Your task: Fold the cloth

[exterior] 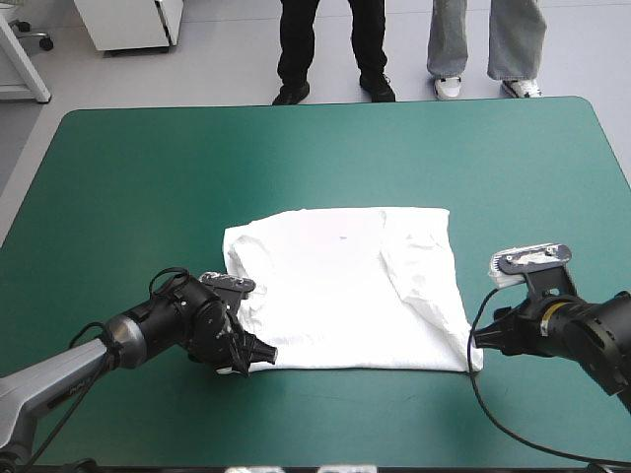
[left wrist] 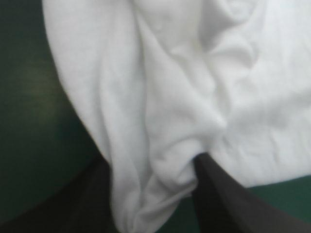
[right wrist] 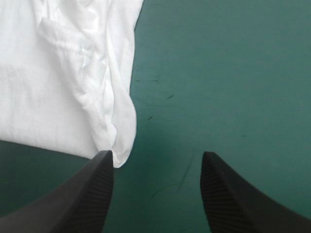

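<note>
The white T-shirt lies spread on the teal-green cover, with one side folded over in a creased strip near its right edge. My left gripper is low at the shirt's near-left corner. In the left wrist view the gripper stands open, and a bunched fold of the T-shirt fills the gap between its fingers. My right gripper is at the near-right corner. It is open, and the corner tip of the T-shirt lies on the table, well below one finger. The other finger is over bare cover.
Bare teal-green cover surrounds the shirt on all sides, widest toward the far edge and the left. The table's near edge runs close behind both grippers.
</note>
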{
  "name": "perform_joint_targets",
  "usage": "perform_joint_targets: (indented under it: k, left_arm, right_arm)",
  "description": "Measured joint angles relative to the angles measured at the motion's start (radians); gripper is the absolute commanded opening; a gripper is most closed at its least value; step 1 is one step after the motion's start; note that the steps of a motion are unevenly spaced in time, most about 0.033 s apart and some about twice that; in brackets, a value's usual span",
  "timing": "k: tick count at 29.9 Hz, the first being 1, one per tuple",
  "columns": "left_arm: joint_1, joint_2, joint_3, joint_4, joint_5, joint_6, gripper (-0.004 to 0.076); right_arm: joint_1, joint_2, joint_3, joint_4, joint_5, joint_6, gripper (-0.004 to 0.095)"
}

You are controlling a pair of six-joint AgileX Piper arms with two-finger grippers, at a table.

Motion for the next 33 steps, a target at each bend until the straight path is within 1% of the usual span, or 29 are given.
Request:
perform_joint_targets:
  k: [2, 3, 4, 11, 19, 23, 28, 29, 30, 32, 33]
  left_arm:
    - [0.000, 0.001, 0.000, -0.018, -0.011, 0.010, 0.0047]
    - [0.000, 0.002, 0.000, -0.018, -0.016, 0.014, 0.0011]
    - [-0.001, 0.002, 0.000, -0.027, -0.019, 0.016, -0.0007]
    - [-0.003, 0.002, 0.000, -0.047, -0.030, 0.024, -0.0009]
    - [-0.003, 0.002, 0.000, -0.051, -0.028, 0.032, -0.0009]
    - [-0.003, 0.002, 0.000, -0.051, -0.028, 0.034, -0.0009]
    - [-0.003, 0.004, -0.001, -0.051, -0.027, 0.034, -0.0009]
    - [-0.003, 0.005, -0.001, -0.051, -0.027, 0.034, -0.0009]
    - [-0.003, 0.007, -0.002, -0.051, -0.027, 0.037, -0.0009]
    - [-0.003, 0.010, -0.008, -0.051, -0.020, 0.042, -0.0009]
    - [-0.003, 0.012, -0.011, -0.051, -0.017, 0.042, -0.0009]
  right_arm:
    - [0.000, 0.000, 0.036, 0.019, -0.030, 0.002, 0.0516]
    - [0.000, 0.000, 0.054, 0.025, -0.045, 0.002, 0.0516]
    - [0.000, 0.002, 0.068, 0.029, -0.056, 0.002, 0.0516]
    - [0.000, 0.085, 0.169, 0.068, -0.151, 0.003, 0.0516]
    - [0.000, 0.254, 0.186, 0.098, -0.267, -0.017, 0.0515]
    - [0.000, 0.331, 0.187, 0.118, -0.281, -0.032, 0.0515]
    - [0.000, 0.405, 0.179, 0.169, -0.286, -0.070, 0.0506]
    - [0.000, 0.410, 0.176, 0.169, -0.284, -0.072, 0.0476]
    - [0.000, 0.415, 0.174, 0.173, -0.279, -0.075, 0.0425]
    - [0.000, 0.421, 0.170, 0.183, -0.273, -0.083, 0.0299]
    - [0.000, 0.422, 0.170, 0.189, -0.273, -0.089, 0.0220]
